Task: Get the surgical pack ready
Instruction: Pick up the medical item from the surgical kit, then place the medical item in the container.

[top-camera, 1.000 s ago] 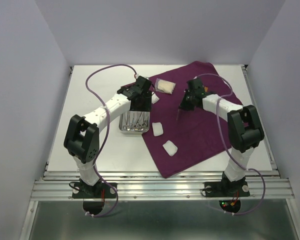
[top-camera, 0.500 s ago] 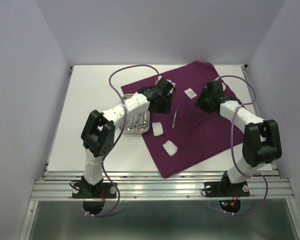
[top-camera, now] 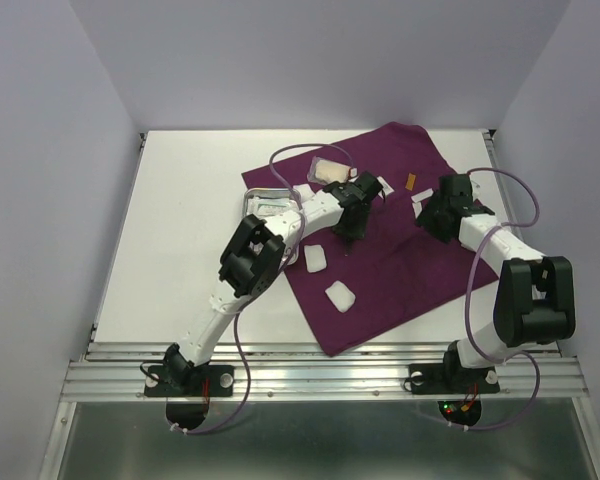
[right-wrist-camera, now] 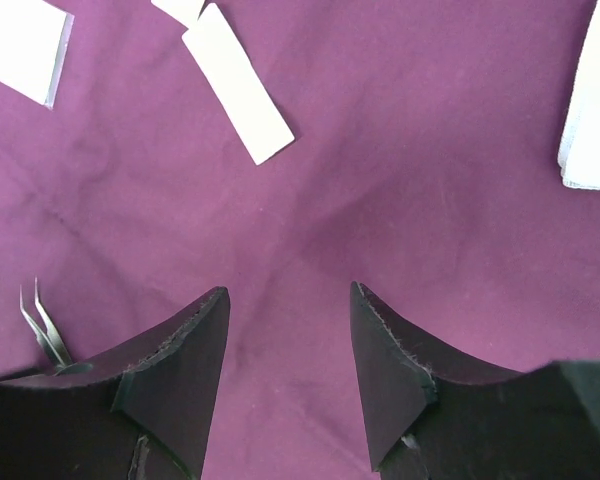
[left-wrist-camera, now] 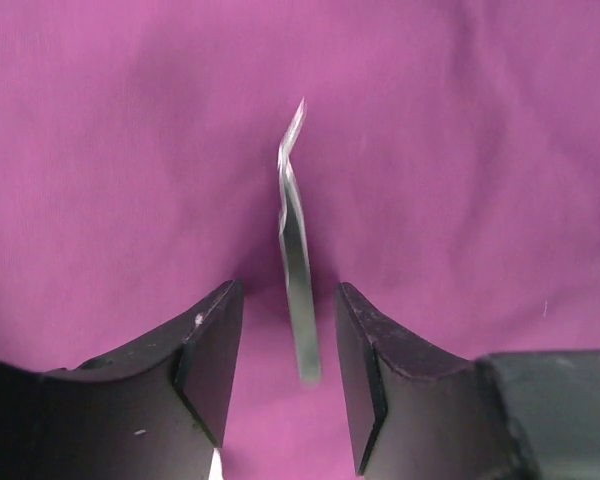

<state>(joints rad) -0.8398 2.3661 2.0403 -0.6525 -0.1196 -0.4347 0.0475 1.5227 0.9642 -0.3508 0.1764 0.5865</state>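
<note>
Purple cloth [top-camera: 400, 270] under both grippers, steel tray [top-camera: 250, 203] back along the left arm. Left gripper [left-wrist-camera: 288, 350] unclenched, straddling the forceps [left-wrist-camera: 295, 260], not pinching. Probably best to close square on the shank, then lift straight. Right gripper [right-wrist-camera: 288, 330] unclenched too, empty; bare cloth below, white packets [right-wrist-camera: 238, 98] ahead.

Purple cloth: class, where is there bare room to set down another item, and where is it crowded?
Free: the purple cloth's near half, between the gauze squares and its right edge; also the white table left of the steel tray. Crowded: the far part, with the packet, white strips, the right claw, and the left claw astride the forceps.
</note>
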